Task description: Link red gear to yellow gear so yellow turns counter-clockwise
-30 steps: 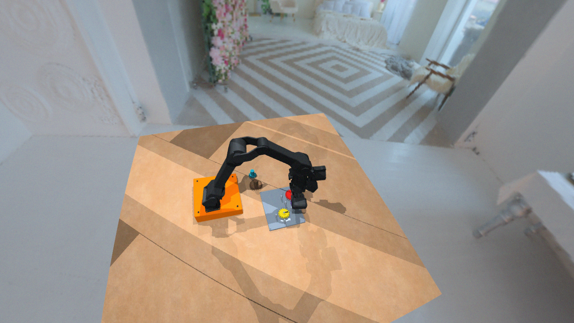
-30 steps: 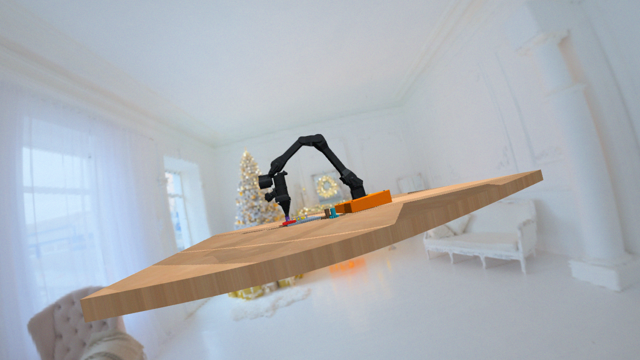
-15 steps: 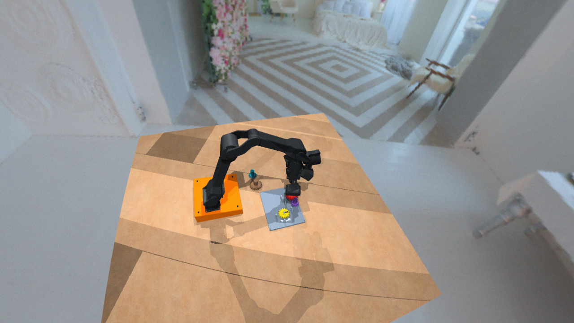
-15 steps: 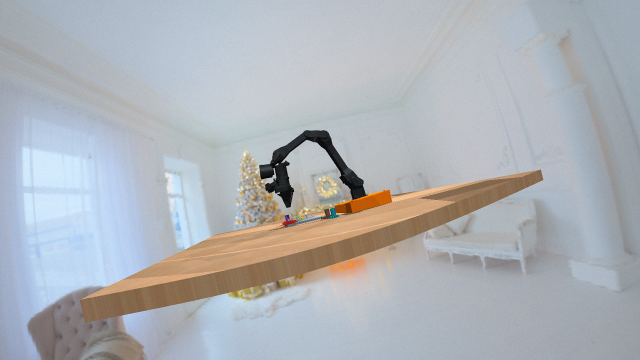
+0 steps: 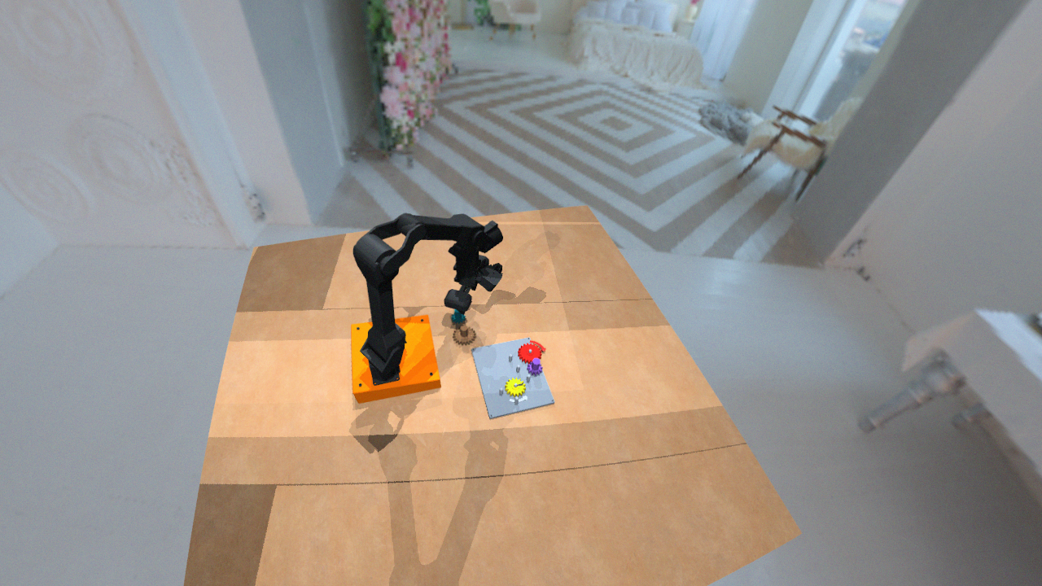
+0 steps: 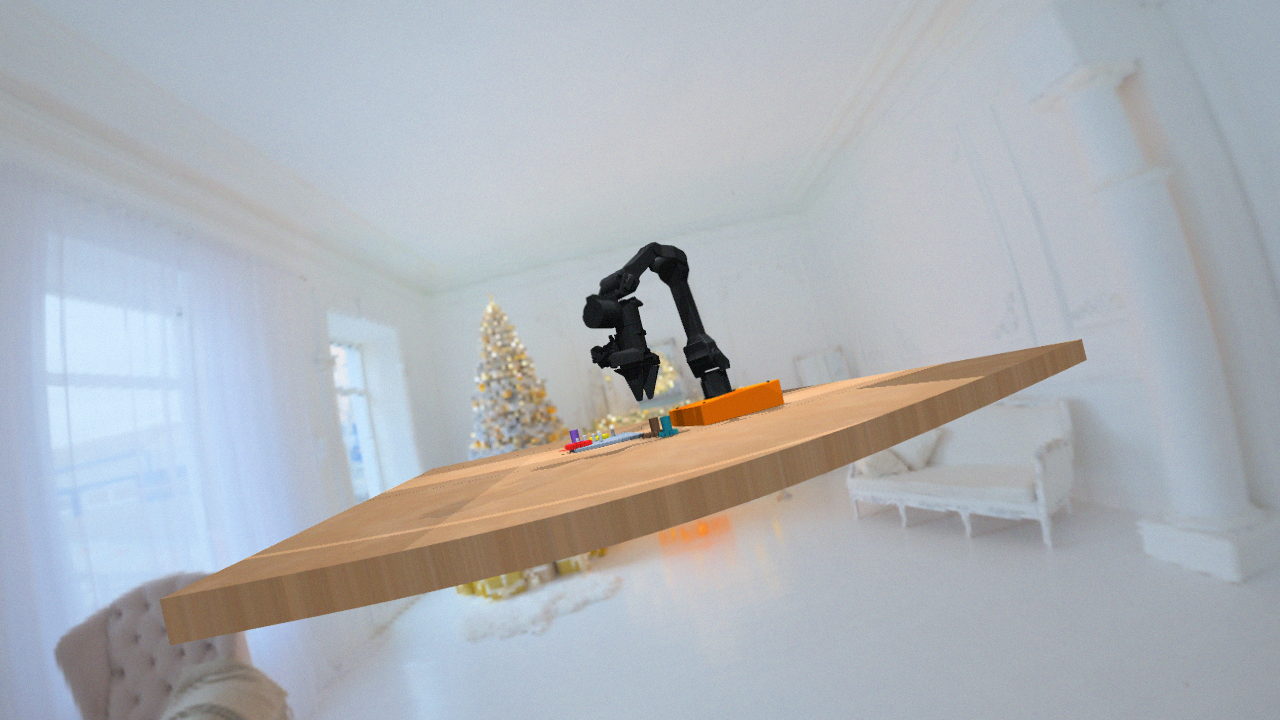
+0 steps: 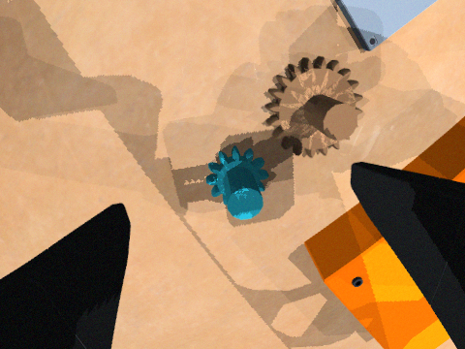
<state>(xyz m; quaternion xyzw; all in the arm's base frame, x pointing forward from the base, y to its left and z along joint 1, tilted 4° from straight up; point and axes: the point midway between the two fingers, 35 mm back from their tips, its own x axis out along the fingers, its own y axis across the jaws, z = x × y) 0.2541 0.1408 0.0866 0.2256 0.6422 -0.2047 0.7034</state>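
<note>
My gripper (image 7: 242, 194) (image 6: 644, 397) is open and empty, above the teal gear (image 5: 457, 317) (image 6: 665, 427) (image 7: 244, 204), which stands upright on the table between the fingers as seen from the wrist. The brown gear (image 5: 464, 335) (image 6: 654, 427) (image 7: 310, 87) stands beside it, nearer the grey board (image 5: 492, 404) (image 7: 402, 19). On the board, the purple gear (image 5: 535, 367) (image 6: 574, 436) sits beside the red gear (image 5: 526, 355); they look meshed. The yellow gear (image 5: 514, 388) is apart from the purple one. Several empty pegs, one of them a peg (image 5: 510, 356) near the back, stand on the board.
The orange base (image 5: 415, 364) (image 6: 733, 404) (image 7: 349, 286) of the arm stands left of the loose gears in the top view. The red arrow (image 5: 541, 347) lies beside the red gear. The brown gear is close to the teal one, on its board side.
</note>
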